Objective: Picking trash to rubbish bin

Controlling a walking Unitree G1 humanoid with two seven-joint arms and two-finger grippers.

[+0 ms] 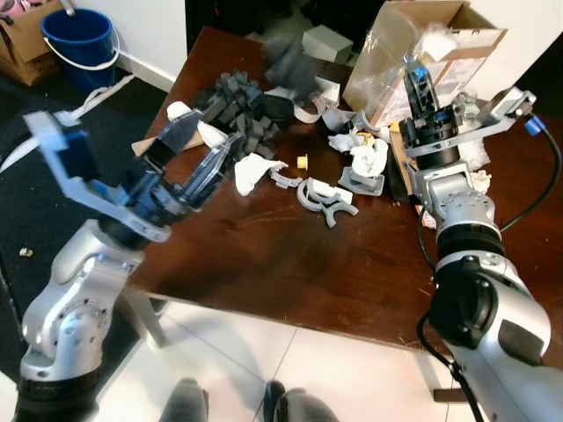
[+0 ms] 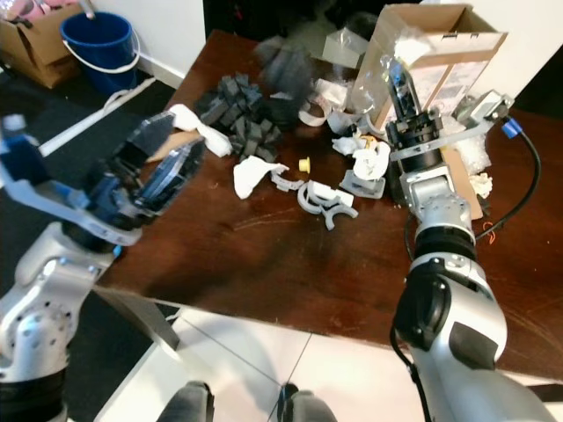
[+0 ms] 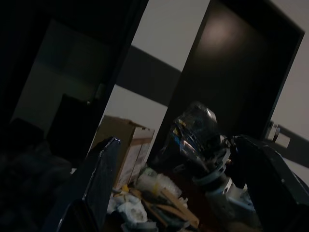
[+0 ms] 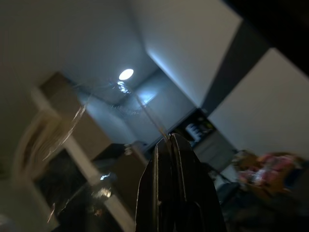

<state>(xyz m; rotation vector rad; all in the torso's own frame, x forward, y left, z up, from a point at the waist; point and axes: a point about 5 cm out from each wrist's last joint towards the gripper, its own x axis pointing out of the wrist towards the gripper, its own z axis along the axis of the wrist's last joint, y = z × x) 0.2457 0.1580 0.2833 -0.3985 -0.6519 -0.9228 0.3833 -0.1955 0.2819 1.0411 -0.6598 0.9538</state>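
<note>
Trash litters the brown table [image 1: 290,272]: a heap of dark grey foam pieces [image 1: 239,110], crumpled white paper [image 1: 253,171] and grey plastic clips [image 1: 321,198]. My right gripper [image 1: 420,81] points upward at the table's right side, shut on a clear plastic wrap [image 1: 389,46] that hangs in front of a cardboard box [image 1: 457,40]. The right wrist view has the fingertips [image 4: 171,145] pressed together with thin film [image 4: 96,113] trailing off them. My left gripper [image 1: 195,151] is open over the table's left edge, just short of the foam heap, with nothing between its fingers [image 3: 101,179].
A blue bucket [image 1: 79,42] and a cardboard box [image 1: 22,40] stand on the floor at the far left. A blurred grey piece [image 1: 286,57] shows above the table's far side. The near half of the table is bare wood.
</note>
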